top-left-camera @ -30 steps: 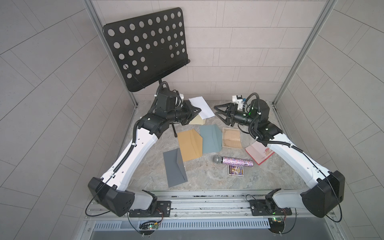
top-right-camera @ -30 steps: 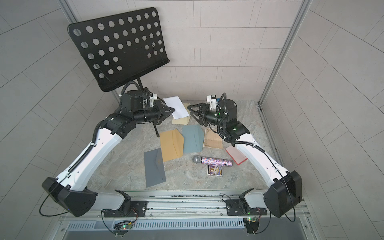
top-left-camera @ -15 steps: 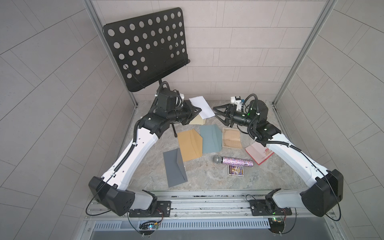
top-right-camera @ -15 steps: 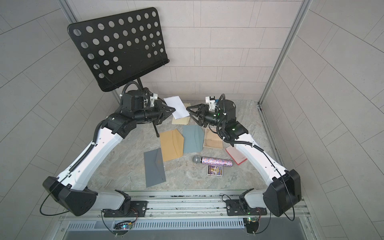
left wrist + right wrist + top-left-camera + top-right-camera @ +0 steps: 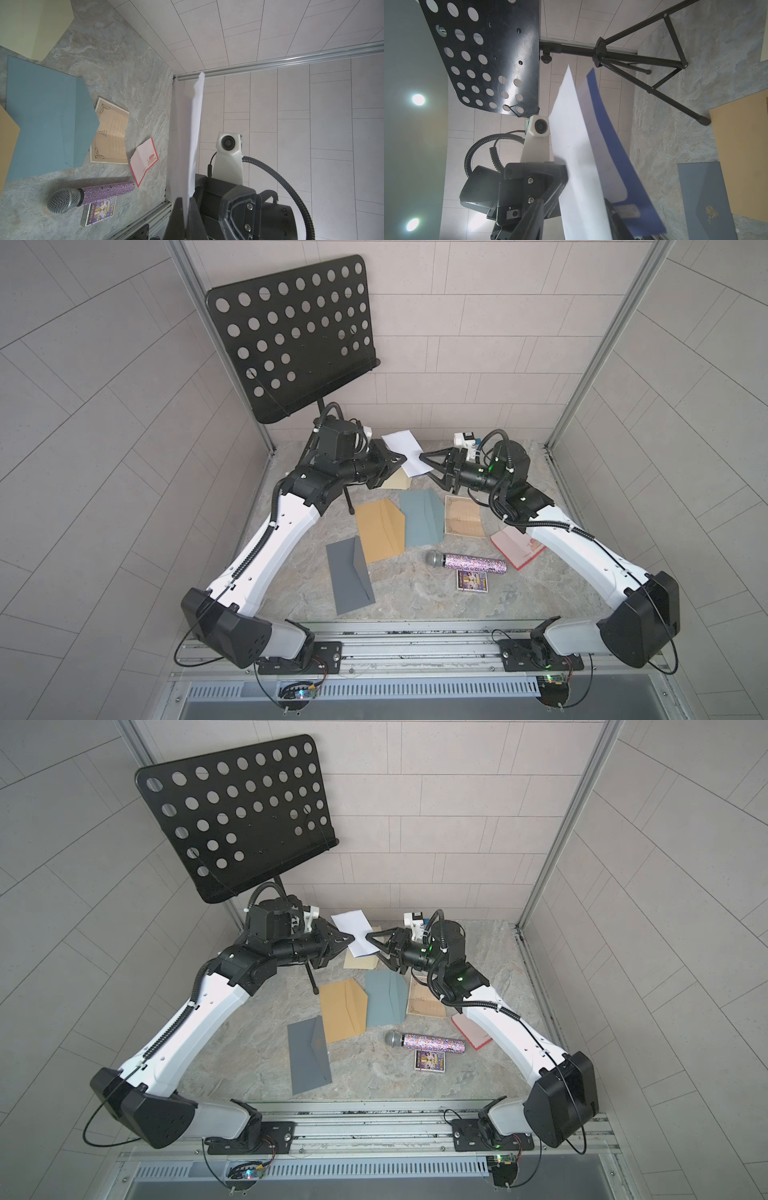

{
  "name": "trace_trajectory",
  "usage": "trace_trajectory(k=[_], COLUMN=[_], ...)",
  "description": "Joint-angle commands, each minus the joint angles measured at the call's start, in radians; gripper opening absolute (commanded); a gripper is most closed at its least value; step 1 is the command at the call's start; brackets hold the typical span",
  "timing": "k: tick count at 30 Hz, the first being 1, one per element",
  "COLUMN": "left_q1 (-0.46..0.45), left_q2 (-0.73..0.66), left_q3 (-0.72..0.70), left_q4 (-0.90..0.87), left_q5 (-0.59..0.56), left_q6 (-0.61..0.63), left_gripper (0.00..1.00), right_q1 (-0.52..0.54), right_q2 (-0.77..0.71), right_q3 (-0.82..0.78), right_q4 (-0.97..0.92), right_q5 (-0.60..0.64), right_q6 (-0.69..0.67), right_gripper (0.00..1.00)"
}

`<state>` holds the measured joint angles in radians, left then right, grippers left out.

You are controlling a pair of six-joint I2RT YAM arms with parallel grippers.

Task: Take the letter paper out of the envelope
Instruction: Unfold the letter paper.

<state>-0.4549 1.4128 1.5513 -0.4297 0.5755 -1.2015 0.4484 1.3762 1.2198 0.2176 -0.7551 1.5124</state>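
Left gripper is clamped tight on one corner of the white envelope, and the left wrist view shows the jaws pinched right on its edge. The envelope is up in the air, off the table, just beside the post of the music stand and below its perforated desk, on the side toward the right arm.

Right gripper is at the envelope's opposite corner with its jaws apart, one finger on each side of the paper, and no squeeze is visible. Its wrist camera catches the envelope edge-on: a white face, a blue inner face, and between them a pale ruled layer that looks like the letter paper, tucked inside.

Both arms reach in from the front rail and meet nose to nose beside the stand's post in both top views.

Out from the stand's feet toward the rail, flat on the table: a cream envelope closest in, then a tan envelope overlapping a teal envelope. A grey envelope lies farther out, and a glittery microphone lies still farther from the stand.
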Motion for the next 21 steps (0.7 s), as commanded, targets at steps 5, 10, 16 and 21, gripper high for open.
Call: trace_trajectory(k=[5, 10, 16, 21], left_q1=[-0.017, -0.032, -0.040, -0.038], left_q2=[0.004, -0.001, -0.002, -0.014], left_q3=[-0.036, -0.075, -0.083, -0.067], left_q4=[0.104, 0.161, 0.189, 0.157], left_q5=[0.003, -0.009, -0.014, -0.031], left_q6=[-0.063, -0.100, -0.121, -0.130], left_gripper=[0.00, 0.00, 0.00, 0.32], right_q1=[0.006, 0.015, 0.021, 0.021], right_q2=[0.006, 0.025, 0.032, 0.013], right_q3=[0.006, 0.021, 0.028, 0.123], right_q4=[0.078, 0.097, 0.078, -0.201], right_q5=[0.016, 0.021, 0.021, 0.016], right_q6=[0.054, 0.066, 0.041, -0.230], right_gripper=[0.42, 0.37, 0.25, 0.00])
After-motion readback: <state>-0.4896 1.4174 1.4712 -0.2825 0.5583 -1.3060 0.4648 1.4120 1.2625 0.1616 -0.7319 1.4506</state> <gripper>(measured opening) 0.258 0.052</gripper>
